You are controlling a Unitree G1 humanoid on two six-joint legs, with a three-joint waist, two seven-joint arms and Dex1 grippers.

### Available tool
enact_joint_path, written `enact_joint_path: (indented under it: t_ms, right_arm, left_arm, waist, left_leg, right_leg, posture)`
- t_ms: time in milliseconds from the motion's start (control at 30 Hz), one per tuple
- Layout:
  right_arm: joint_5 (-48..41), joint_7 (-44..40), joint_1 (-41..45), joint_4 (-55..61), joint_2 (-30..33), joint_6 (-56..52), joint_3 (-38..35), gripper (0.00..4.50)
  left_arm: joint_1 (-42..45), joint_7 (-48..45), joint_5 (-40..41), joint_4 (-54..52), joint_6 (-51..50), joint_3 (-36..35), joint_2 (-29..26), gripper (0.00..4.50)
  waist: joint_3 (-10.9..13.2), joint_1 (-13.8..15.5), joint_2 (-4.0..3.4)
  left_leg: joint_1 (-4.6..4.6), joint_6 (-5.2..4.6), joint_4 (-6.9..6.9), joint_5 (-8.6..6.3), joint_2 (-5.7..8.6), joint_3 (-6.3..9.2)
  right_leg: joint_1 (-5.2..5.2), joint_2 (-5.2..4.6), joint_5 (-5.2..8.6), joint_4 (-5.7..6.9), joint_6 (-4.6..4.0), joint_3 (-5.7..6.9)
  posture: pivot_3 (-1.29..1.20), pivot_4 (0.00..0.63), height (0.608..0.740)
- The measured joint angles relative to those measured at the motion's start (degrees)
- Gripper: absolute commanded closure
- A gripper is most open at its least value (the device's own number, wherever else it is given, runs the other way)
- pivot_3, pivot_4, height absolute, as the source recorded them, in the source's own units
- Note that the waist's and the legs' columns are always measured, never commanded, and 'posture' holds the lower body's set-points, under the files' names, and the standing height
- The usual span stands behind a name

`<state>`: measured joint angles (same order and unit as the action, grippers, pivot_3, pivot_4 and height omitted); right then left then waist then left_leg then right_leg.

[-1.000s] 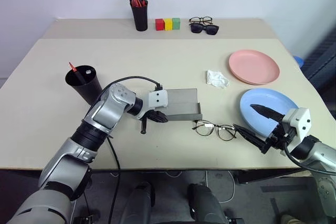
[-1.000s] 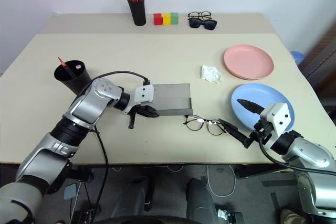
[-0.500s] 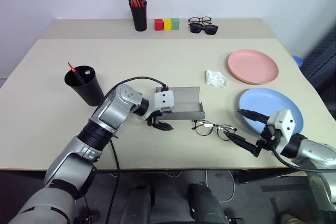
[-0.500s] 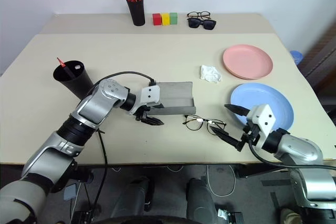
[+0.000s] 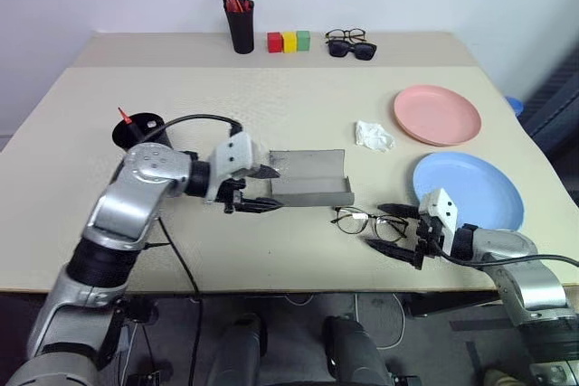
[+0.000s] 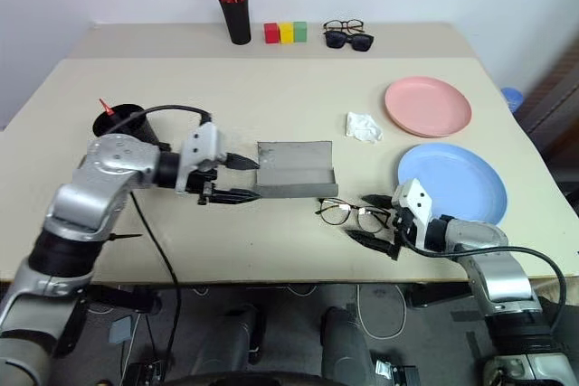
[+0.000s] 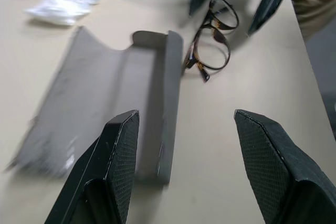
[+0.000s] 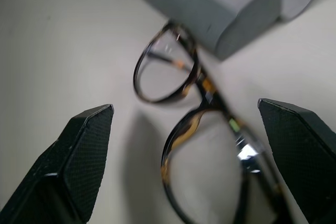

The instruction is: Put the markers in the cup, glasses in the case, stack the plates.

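Thin dark wire-rimmed glasses [image 5: 369, 222] lie near the table's near edge, just right of the open grey felt case [image 5: 309, 179]. The right gripper [image 5: 394, 230] spreads wide beside them; the left gripper [image 5: 258, 189] gapes empty at the case.

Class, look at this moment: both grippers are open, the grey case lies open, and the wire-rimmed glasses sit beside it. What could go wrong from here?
The right gripper, open beside the glasses, may close on a lens or bend the thin frame. The glasses lie close to the table edge, so a nudge might push them off. The left gripper, open at the case, could shift it or flip it shut.
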<state>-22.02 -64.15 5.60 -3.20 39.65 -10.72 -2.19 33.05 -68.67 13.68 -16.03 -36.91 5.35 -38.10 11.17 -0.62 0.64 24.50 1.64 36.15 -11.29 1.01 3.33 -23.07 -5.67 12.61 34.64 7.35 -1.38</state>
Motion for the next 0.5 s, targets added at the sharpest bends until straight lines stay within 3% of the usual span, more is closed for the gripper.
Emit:
enact_joint_path:
  t_ms: [100, 333, 500]
  right_arm:
    - [0.2, -1.0, 0.3, -1.5, 0.0, 0.4, 0.2, 0.9]
    - [-0.3, -3.9, 2.6, -3.1, 0.0, 2.2, 0.3, 4.33]
    - [-0.4, -4.2, 2.7, -2.8, 0.3, 2.1, 0.2, 4.47]
  left_arm:
    - [-0.8, 3.0, 1.9, -2.4, -2.9, -4.0, -2.1, 1.53]
    - [-6.4, 7.9, 4.2, -5.0, -6.0, -7.0, -5.8, 1.53]
    - [-8.9, 10.1, 5.5, -6.3, -6.0, -7.0, -6.6, 1.53]
  waist:
    - [0.0, -0.2, 0.0]
    - [-0.1, -0.5, 0.15]
    - [-0.2, -0.3, 0.26]
  left_leg:
    - [-0.04, 0.0, -0.02, 0.0, 0.0, -0.01]
    - [-0.18, 0.0, -0.05, 0.0, -0.05, -0.02]
    - [-0.37, 0.04, -0.03, -0.02, -0.11, -0.02]
  right_leg:
    - [0.04, 0.0, 0.0, -0.01, 0.0, 0.0]
    - [0.1, 0.03, 0.01, 0.07, 0.0, 0.0]
    - [0.37, 0.04, -0.02, -0.12, -0.07, 0.01]
  posture:
    - [0.0, 0.15, 0.74]
    - [0.0, 0.15, 0.74]
    - [0.0, 0.15, 0.74]
